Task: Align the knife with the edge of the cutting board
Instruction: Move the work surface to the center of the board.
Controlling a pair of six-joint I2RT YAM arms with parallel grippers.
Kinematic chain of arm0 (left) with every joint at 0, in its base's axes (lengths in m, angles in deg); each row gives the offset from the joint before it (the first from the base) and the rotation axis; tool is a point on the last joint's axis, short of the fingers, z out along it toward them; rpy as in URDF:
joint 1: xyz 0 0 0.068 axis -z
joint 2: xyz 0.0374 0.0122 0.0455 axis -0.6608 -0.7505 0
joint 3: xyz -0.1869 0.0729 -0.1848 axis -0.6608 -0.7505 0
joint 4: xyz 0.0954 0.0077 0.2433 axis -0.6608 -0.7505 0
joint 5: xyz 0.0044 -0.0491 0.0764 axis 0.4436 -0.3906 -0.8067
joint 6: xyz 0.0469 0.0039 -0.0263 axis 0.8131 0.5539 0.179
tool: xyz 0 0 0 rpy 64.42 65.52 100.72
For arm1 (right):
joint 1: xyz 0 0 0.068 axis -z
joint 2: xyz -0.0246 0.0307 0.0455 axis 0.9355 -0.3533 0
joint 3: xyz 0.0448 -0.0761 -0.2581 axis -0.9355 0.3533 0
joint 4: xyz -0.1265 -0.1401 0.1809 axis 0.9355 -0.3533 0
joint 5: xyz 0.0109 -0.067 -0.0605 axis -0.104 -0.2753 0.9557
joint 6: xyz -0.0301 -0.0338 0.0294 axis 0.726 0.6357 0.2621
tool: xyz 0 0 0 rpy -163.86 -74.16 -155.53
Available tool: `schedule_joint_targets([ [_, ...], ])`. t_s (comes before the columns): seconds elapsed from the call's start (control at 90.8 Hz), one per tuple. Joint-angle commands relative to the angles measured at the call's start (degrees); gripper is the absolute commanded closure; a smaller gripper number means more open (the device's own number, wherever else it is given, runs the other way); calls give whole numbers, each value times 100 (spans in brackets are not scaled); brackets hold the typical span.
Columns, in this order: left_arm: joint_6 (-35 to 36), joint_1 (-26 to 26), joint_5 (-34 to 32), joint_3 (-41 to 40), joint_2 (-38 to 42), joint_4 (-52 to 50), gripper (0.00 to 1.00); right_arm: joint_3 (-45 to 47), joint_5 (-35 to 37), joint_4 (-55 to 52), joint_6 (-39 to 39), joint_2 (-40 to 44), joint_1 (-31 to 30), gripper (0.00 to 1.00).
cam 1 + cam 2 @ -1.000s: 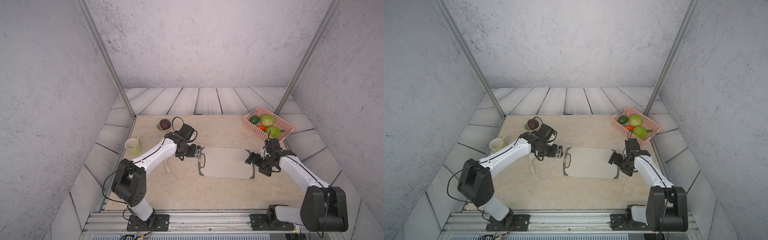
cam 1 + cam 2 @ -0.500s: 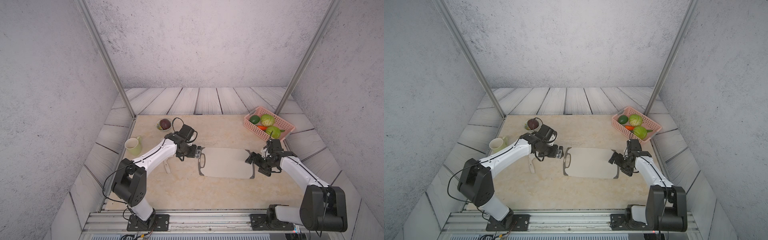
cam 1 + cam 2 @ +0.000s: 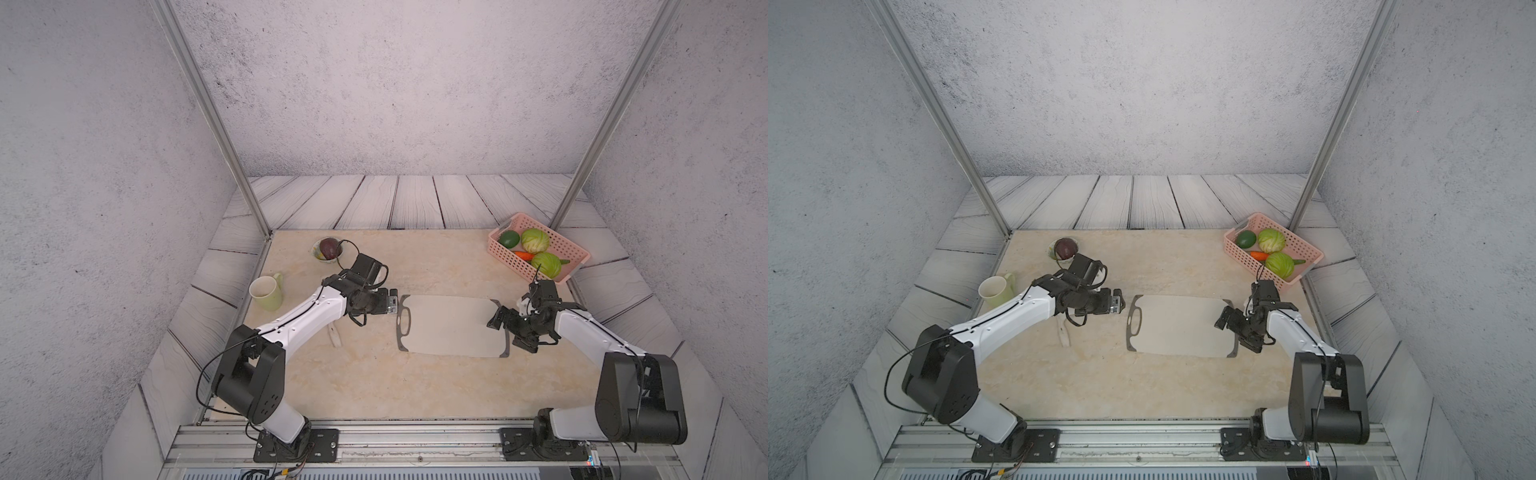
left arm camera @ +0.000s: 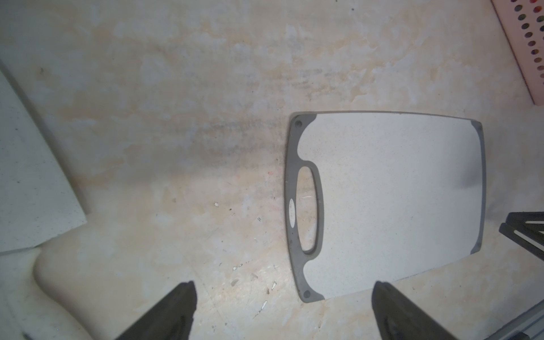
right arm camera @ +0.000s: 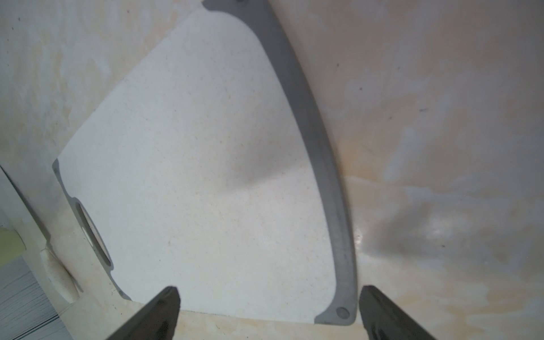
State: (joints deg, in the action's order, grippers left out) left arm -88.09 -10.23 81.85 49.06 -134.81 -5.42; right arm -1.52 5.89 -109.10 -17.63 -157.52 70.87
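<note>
knife is seen flat on bench, 9 o'clock of cutting board | judged light, stiff, thin; handle is advised for hold | left pincer, right pincer are spread, nothing held

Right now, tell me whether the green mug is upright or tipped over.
Upright. In a top view the green mug stands on its base, its round mouth facing up and its handle sticking out sideways.
</note>
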Motion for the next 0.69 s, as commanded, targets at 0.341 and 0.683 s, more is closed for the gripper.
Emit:
schedule_joint_targets([
  [0.341,-257,-37,-48,170,-422,-59,2,531,-69,299,-339,386,9,1],
  [0.683,-459,-198,27,348,-666,-164,2,464,-202,559,-384,-132,-53,1],
])
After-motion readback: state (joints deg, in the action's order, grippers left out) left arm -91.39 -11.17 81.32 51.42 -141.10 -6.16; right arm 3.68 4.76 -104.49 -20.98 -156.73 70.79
